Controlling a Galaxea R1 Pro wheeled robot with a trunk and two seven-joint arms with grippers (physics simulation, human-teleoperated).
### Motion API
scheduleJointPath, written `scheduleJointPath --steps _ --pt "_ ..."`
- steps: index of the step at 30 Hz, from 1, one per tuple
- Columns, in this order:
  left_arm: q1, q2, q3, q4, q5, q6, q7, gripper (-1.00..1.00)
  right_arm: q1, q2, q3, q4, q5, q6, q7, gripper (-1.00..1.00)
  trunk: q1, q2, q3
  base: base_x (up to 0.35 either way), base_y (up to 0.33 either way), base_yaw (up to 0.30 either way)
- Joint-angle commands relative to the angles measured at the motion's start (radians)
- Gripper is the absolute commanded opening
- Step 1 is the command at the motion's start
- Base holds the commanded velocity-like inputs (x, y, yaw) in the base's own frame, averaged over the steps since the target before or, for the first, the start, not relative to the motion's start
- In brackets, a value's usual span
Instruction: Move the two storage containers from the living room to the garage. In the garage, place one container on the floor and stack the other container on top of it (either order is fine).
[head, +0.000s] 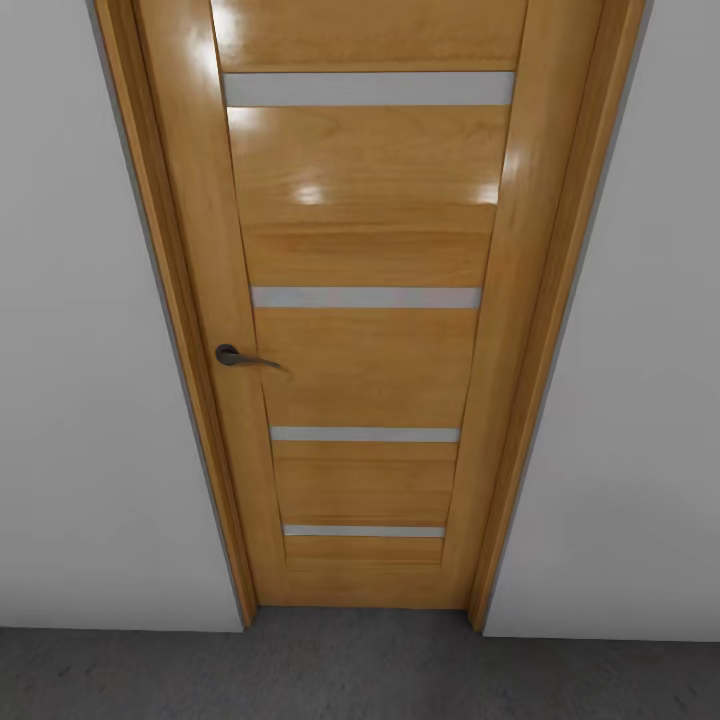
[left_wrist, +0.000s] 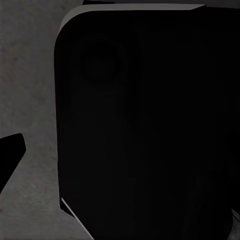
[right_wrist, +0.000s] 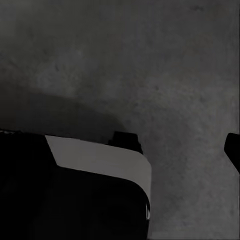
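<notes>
From the head camera I am facing a closed wooden door (head: 365, 330), orange-brown and glossy, with four pale horizontal strips set across its middle panels and a dark lever handle (head: 240, 357) on its left side. The door sits in a matching wooden frame (head: 170, 330), and plain white-grey wall (head: 80, 400) runs off on both sides of it. Along the bottom of that view lies a band of dark grey, speckled concrete floor (head: 350, 670), so I am in the garage, right up close to the door. In my left wrist camera a big dark rounded body with a thin pale edge (left_wrist: 145, 125) takes up most of the picture, with the same rough grey floor beside it and a black tip (left_wrist: 10, 150) poking in at one edge; I cannot tell whether the left end effector is apart or together. My right wrist camera looks onto the concrete floor (right_wrist: 165, 75), with a dark rounded body edged in pale grey (right_wrist: 100, 160) low in the picture and a small black tip (right_wrist: 233, 147) at the far edge; there too I cannot tell how the right end effector stands.
</notes>
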Motion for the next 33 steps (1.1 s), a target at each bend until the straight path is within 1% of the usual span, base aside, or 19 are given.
scheduleJointPath --steps 1,2,4,7,9,12,14,16,17,18,19,20,21,22,23,24,26,27,33 --pt "0.000 0.000 0.000 -0.001 0.005 0.000 0.001 1.00 0.000 0.000 0.000 -0.066 0.010 0.056 0.001 1.00 0.000 -0.001 -0.001 0.000 0.000 0.000" --pt "0.000 0.000 0.000 -0.001 0.005 0.000 0.001 1.00 0.000 -0.001 0.000 -0.127 0.010 0.092 0.001 1.00 0.000 -0.001 -0.001 0.000 0.000 0.000" --pt "0.000 0.000 0.000 -0.001 0.005 0.000 0.001 1.00 0.000 0.000 0.000 -0.208 0.010 0.125 0.002 1.00 0.000 -0.001 -0.001 0.000 0.000 0.000" --pt "0.000 0.000 0.000 -0.001 0.005 0.000 0.001 1.00 -0.006 0.000 0.001 -0.287 0.010 0.150 0.002 1.00 0.000 -0.001 -0.001 0.000 0.000 0.000" --pt "0.000 0.000 0.000 -0.001 0.005 -0.001 0.001 1.00 -0.024 0.000 0.001 -0.308 0.010 0.157 0.003 1.00 0.000 -0.001 -0.001 0.000 0.000 0.000" --pt "0.000 0.000 0.000 -0.001 0.005 -0.001 0.001 1.00 -0.102 0.002 0.002 -0.315 0.013 0.173 0.002 1.00 0.000 -0.001 -0.001 0.000 0.000 0.000" --pt "0.000 0.000 0.000 -0.001 0.005 -0.001 0.001 1.00 -0.202 0.003 0.008 -0.268 0.031 0.189 0.001 1.00 0.000 -0.001 -0.001 0.000 0.000 0.000" --pt "0.000 0.000 0.000 -0.001 0.005 -0.001 0.001 1.00 -0.256 0.004 0.011 -0.235 0.044 0.194 0.001 1.00 0.000 -0.001 -0.001 0.000 0.000 0.000" --pt "0.000 -0.001 0.000 -0.001 0.005 -0.001 0.001 1.00 -0.311 0.004 0.013 -0.202 0.057 0.197 0.002 1.00 0.000 -0.001 -0.001 0.000 0.000 0.000" --pt "0.000 -0.001 0.000 -0.001 0.005 -0.001 0.001 1.00 -0.337 0.005 0.016 -0.186 0.065 0.198 0.002 1.00 0.000 -0.001 -0.001 0.000 0.000 0.000" --pt "0.000 -0.001 0.000 -0.001 0.005 -0.002 0.001 1.00 -0.386 0.007 0.026 -0.157 0.087 0.200 0.003 1.00 0.000 -0.001 -0.001 0.000 0.000 0.000" --pt "0.000 -0.001 0.000 -0.001 0.005 -0.002 0.001 1.00 -0.451 0.023 0.058 -0.127 0.135 0.202 0.002 1.00 0.000 -0.001 -0.001 0.000 0.000 0.000" --pt "0.000 0.000 0.000 -0.002 0.005 -0.002 0.001 1.00 -0.526 0.072 0.110 -0.104 0.219 0.198 0.000 1.00 0.000 -0.001 -0.001 0.000 0.000 0.000" --pt "0.000 0.000 0.000 -0.002 0.005 -0.002 0.001 1.00 -0.541 0.092 0.122 -0.101 0.247 0.197 -0.002 1.00 0.000 -0.001 -0.001 0.000 0.000 0.000" --pt "0.000 0.000 0.000 -0.002 0.005 -0.002 0.001 1.00 -0.547 0.103 0.126 -0.101 0.260 0.197 -0.003 1.00 0.000 -0.001 -0.001 0.000 0.000 0.000" --pt "0.000 0.000 0.000 -0.002 0.005 -0.002 0.000 1.00 -0.559 0.127 0.132 -0.103 0.285 0.198 -0.006 1.00 0.000 -0.001 -0.001 0.000 0.000 0.000" --pt "0.000 0.000 0.000 -0.002 0.005 -0.002 0.000 1.00 -0.574 0.151 0.137 -0.105 0.308 0.200 -0.008 1.00 0.000 -0.001 -0.001 0.000 0.000 0.000" --pt "0.000 0.000 0.000 -0.002 0.005 -0.002 0.000 1.00 -0.598 0.167 0.139 -0.107 0.326 0.201 -0.009 1.00 0.000 -0.001 -0.001 0.000 0.000 0.000" --pt "0.000 0.000 0.000 -0.002 0.005 -0.002 0.001 1.00 -0.709 0.167 0.142 -0.113 0.345 0.206 -0.004 1.00 0.000 -0.001 -0.001 0.000 0.000 0.000"
